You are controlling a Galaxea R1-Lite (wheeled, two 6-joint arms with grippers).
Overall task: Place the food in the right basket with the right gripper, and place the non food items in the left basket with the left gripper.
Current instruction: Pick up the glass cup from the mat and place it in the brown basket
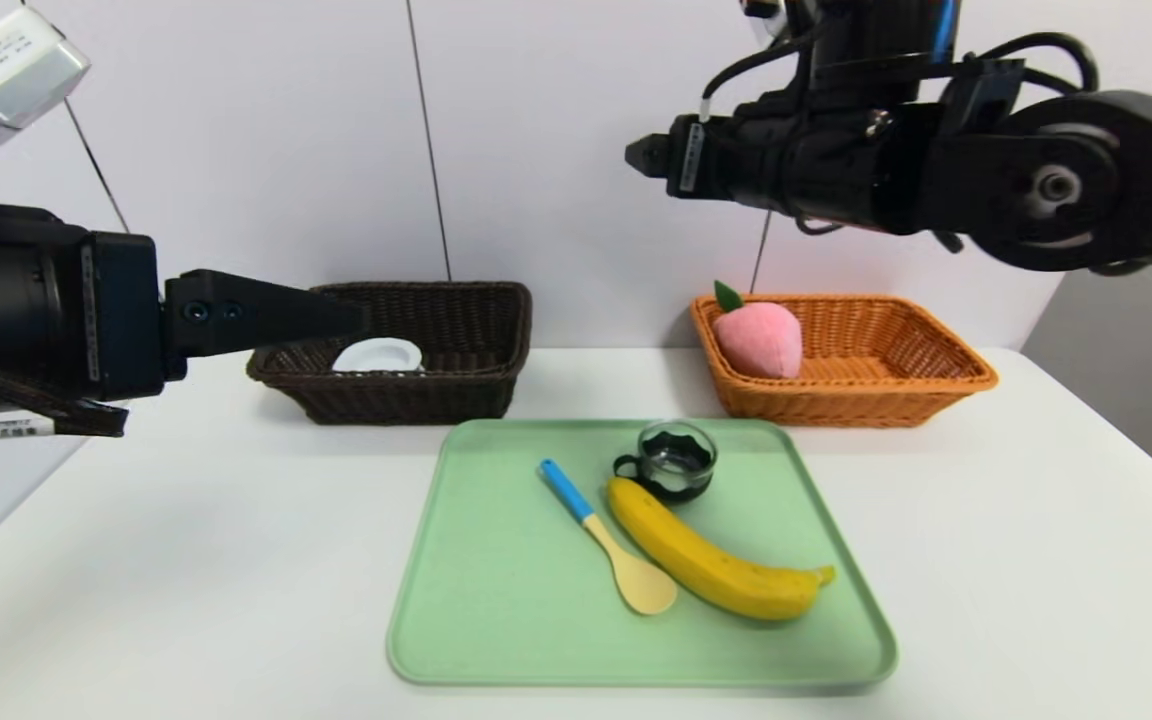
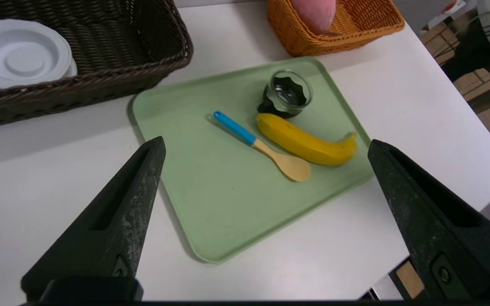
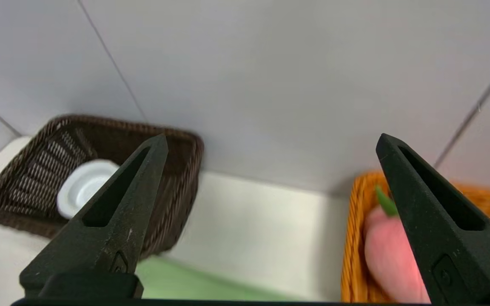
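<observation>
Smooth white table (image 1: 136, 560), woven baskets (image 1: 866, 365)

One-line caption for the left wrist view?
Open left gripper over tray holding spoon, cup, banana.

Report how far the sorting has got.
Done: peach in the orange basket, plate in the dark basket. In hand: nothing; the left gripper and right gripper are open. Left on the tray: banana, cup, spoon.

Both baskets, the dark brown one (image 1: 456, 345) and the orange one (image 1: 866, 365), are rough woven wicker. The peach (image 1: 758, 340) looks soft plush, the green tray (image 1: 496, 600) smooth matt plastic, and the cup (image 1: 676, 458) clear glass.
</observation>
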